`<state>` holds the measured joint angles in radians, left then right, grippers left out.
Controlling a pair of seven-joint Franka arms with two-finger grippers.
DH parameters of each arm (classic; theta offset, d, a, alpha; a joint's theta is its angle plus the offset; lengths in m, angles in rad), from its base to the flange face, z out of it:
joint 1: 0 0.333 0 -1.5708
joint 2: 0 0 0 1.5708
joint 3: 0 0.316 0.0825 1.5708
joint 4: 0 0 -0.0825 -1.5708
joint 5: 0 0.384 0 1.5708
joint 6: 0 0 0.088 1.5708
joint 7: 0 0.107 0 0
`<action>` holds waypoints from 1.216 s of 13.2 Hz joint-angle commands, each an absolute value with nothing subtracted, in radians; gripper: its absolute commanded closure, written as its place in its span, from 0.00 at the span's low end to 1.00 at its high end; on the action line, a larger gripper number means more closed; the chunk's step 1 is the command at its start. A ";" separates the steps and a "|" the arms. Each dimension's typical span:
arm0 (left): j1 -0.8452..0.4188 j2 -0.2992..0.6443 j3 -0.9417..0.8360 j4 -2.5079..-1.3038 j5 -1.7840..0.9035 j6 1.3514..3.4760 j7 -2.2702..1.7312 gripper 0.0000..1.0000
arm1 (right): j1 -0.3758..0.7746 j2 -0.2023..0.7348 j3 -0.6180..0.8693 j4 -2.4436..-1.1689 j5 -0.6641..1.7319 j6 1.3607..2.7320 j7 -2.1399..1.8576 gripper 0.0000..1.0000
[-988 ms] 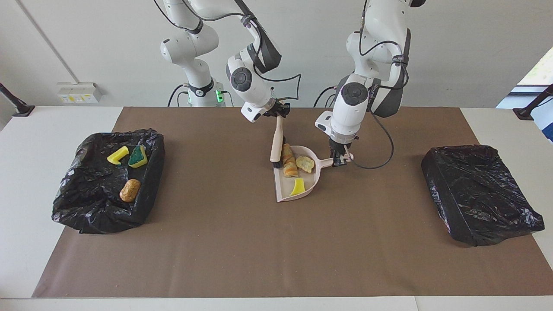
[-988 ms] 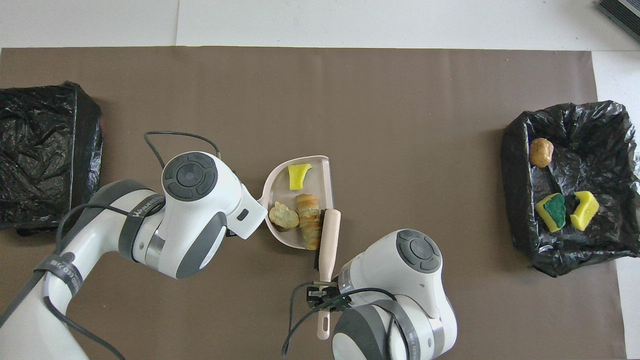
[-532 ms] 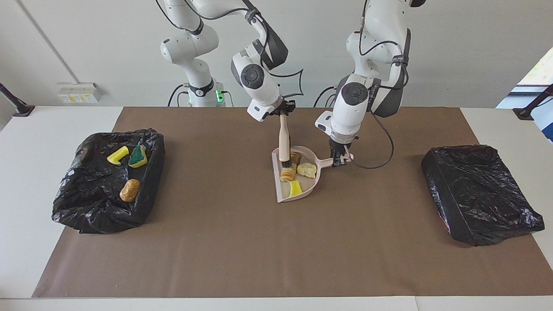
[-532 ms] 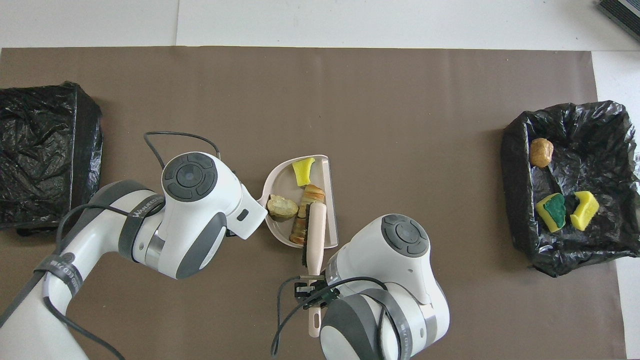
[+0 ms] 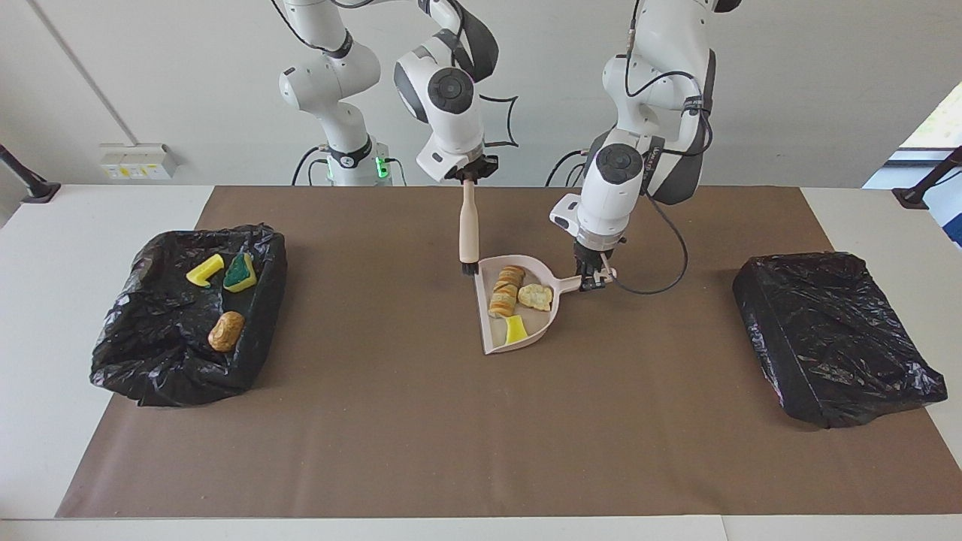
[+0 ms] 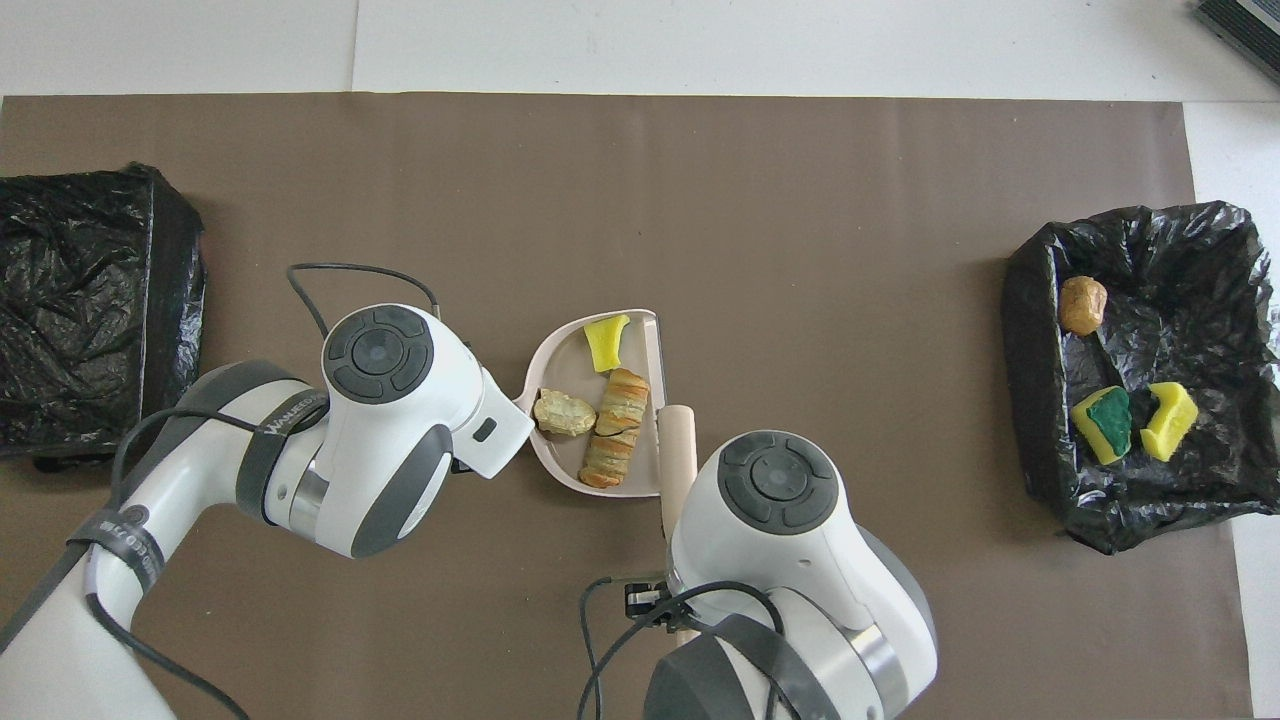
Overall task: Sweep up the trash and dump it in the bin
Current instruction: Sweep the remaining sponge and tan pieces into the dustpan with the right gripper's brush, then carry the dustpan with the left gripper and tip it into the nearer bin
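The beige dustpan (image 5: 543, 321) lies mid-table on the brown mat and also shows in the overhead view (image 6: 562, 362). In it lie three pieces of trash: an orange-brown bread-like roll (image 5: 505, 291) (image 6: 615, 428), a pale beige chunk (image 5: 535, 297) (image 6: 563, 412) and a yellow sponge piece (image 5: 515, 328) (image 6: 605, 342). My left gripper (image 5: 596, 276) is shut on the dustpan's handle. My right gripper (image 5: 467, 176) is shut on the beige brush (image 5: 468, 225), which hangs upright with its bristles just above the pan's open edge. In the overhead view both grippers are hidden under their arms.
An open black-lined bin (image 5: 150, 338) (image 6: 1190, 310) at the right arm's end holds a yellow sponge (image 5: 204, 270), a green-yellow sponge (image 5: 240, 273) and a brown lump (image 5: 225, 330). A second black-wrapped bin (image 5: 834, 338) (image 6: 80, 300) sits at the left arm's end.
My right gripper lifted the brush upright out of the pan toward the right arm's end. The roll and yellow piece shifted inside the pan.
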<state>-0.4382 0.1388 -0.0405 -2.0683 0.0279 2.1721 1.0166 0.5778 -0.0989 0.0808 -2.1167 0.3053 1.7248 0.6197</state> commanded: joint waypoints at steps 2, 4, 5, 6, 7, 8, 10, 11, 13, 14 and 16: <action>-0.367 0.104 -0.040 -2.080 0.078 2.184 1.026 1.00 | 0.580 -0.181 0.094 -2.233 0.293 1.790 0.669 1.00; -0.327 0.089 -0.040 -2.066 0.078 2.181 1.086 1.00 | 0.606 -0.178 0.097 -2.250 0.299 1.816 0.678 1.00; -0.287 0.077 -0.040 -2.059 0.078 2.178 1.129 1.00 | 0.651 -0.173 0.097 -2.281 0.307 1.863 0.705 1.00; -0.241 0.060 -0.041 -2.056 0.078 2.177 1.188 1.00 | 0.690 -0.160 0.097 -2.310 0.307 1.923 0.730 1.00; -0.207 0.037 -0.040 -2.054 0.078 2.171 1.254 1.00 | 0.730 -0.143 0.097 -2.333 0.307 1.968 0.735 1.00; -0.158 0.017 -0.040 -2.043 0.077 2.142 1.305 1.00 | 0.741 -0.127 0.097 -2.341 0.307 1.994 0.738 1.00; -0.073 -0.014 -0.038 -1.999 0.074 2.059 1.423 1.00 | 0.761 -0.092 0.097 -2.347 0.307 2.009 0.781 1.00; -0.014 -0.017 -0.037 -1.967 0.065 2.025 1.483 1.00 | 0.773 -0.089 0.097 -2.373 0.307 2.035 0.781 1.00; 0.087 -0.018 -0.035 -1.890 0.048 1.941 1.586 1.00 | 0.772 -0.095 0.097 -2.390 0.307 2.048 0.778 0.91; 0.147 -0.015 -0.035 -1.856 0.023 1.909 1.630 1.00 | 0.772 -0.095 0.097 -2.391 0.307 2.049 0.776 0.87; 0.282 -0.014 -0.035 -1.829 -0.023 1.888 1.727 1.00 | 0.773 -0.086 0.097 -2.398 0.307 2.066 0.778 0.86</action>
<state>0.1721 -0.0192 -0.0206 -1.8686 0.0281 1.9267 1.6393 0.7688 -0.0758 0.0971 -2.3774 0.3049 2.0338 0.7609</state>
